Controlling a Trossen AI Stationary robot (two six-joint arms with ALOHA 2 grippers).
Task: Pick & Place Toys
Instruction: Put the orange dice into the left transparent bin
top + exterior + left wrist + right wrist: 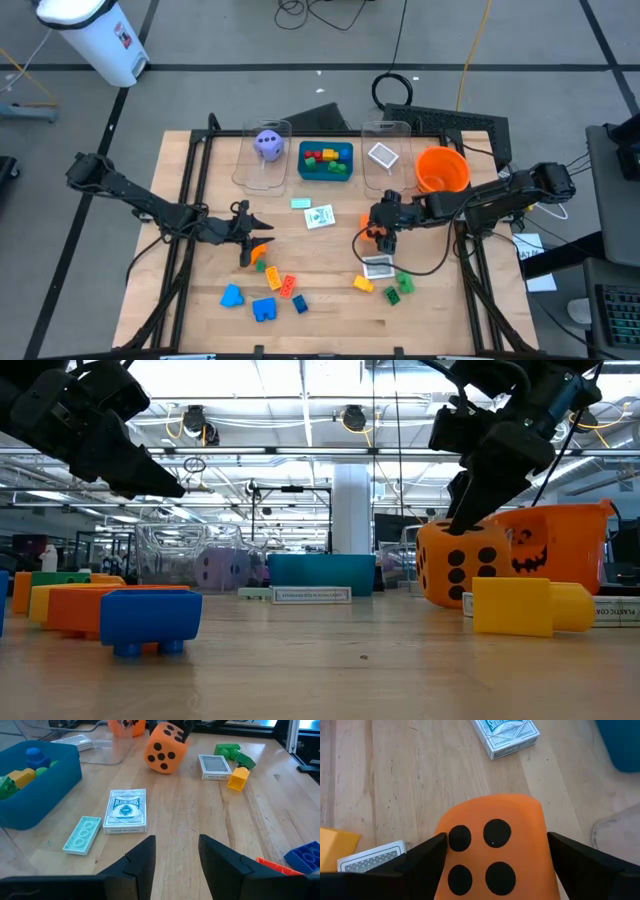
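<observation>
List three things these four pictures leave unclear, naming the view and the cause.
1. Right claw on the orange die: right wrist view, contact with its sides unclear.
2. Die's underside: low view, yellow brick blocks it; resting or lifted unknown.
3. Purple die: low view, blurred behind a clear bin.

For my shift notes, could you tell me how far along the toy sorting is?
Done: purple die in a clear bin, bricks in the blue tray. In hand: the right gripper straddles the orange die, not clearly gripping. Left: loose bricks and card decks on the table; left gripper is empty.
</observation>
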